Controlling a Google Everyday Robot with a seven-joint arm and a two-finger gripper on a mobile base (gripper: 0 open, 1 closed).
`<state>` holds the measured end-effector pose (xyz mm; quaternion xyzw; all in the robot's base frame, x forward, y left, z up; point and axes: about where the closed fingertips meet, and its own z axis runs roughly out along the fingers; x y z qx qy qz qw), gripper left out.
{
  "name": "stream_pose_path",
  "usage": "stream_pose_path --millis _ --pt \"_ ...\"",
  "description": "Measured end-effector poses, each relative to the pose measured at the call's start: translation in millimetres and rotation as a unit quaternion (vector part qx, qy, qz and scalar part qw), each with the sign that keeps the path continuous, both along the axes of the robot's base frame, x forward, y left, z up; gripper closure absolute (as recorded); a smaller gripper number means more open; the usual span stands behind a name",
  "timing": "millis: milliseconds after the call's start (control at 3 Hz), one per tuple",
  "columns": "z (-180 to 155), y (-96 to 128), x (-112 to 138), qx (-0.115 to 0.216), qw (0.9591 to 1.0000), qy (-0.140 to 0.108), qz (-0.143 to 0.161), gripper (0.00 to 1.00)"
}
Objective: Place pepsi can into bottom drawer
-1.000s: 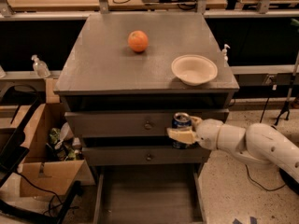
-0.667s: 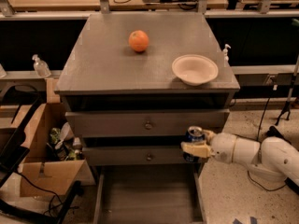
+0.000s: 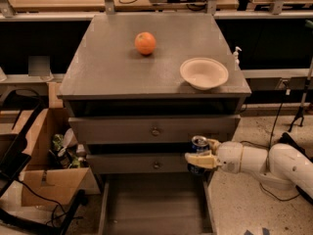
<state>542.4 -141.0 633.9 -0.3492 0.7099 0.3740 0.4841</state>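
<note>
The pepsi can (image 3: 199, 146) is dark blue with a silver top and stands upright in my gripper (image 3: 201, 154). The gripper's cream fingers (image 3: 199, 159) are shut on the can. My white arm comes in from the right edge. The can hangs in front of the middle drawer's right end, above the right rear corner of the bottom drawer (image 3: 155, 202). The bottom drawer is pulled out, a wide shallow grey tray with low side walls, and nothing shows inside it.
An orange (image 3: 145, 43) and a cream bowl (image 3: 203, 73) sit on the cabinet top (image 3: 107, 67). Two upper drawers with round knobs (image 3: 155, 130) are shut. An open cardboard box (image 3: 44, 170) with clutter stands at the left. Cables lie on the floor.
My gripper has moved down and a little right with the can, from beside the top drawer to in front of the middle drawer.
</note>
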Motion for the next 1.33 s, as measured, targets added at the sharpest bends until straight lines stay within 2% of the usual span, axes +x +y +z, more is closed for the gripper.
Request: stream_pose_path --millis 333,667,1000,1333 --pt "-14.5 13.1 2.1 -0.002 1.0 0.003 0.008 1.0" --pt "-63.9 31.9 -4.9 0.01 0.9999 0.0 0.012 1.0" --pt "-129.9 39.1 -11.3 0.033 0.999 -0.024 0.021 1.0" --pt "-191.9 36.8 -12.5 0.044 0.997 -0.051 0.038 1.0"
